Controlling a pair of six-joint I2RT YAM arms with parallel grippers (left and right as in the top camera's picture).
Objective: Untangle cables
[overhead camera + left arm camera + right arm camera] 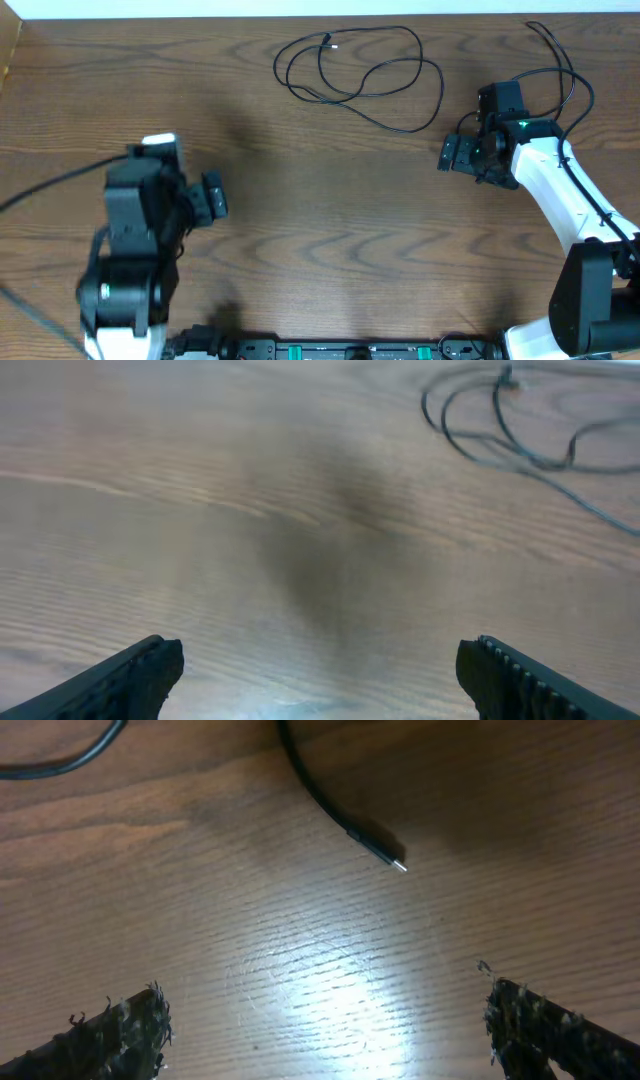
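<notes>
A thin black cable [440, 85] lies in loose overlapping loops at the far middle of the table, one plug end [328, 41] near the top of the loops. It also shows in the left wrist view [455, 438], at the upper right. No white cord is in view. My left gripper [215, 197] [320, 680] is open and empty over bare wood, well short of the loops. My right gripper [452, 155] [325, 1030] is open and empty, just right of the loops. A black cable end with a small metal plug [385, 855] lies on the wood ahead of its fingers.
The table is brown wood [330, 240]. A thin black wire [578, 85] arcs beside the right arm at the far right. Another stretch of black cable [60, 765] crosses the upper left of the right wrist view. A black rail [340, 350] runs along the front edge.
</notes>
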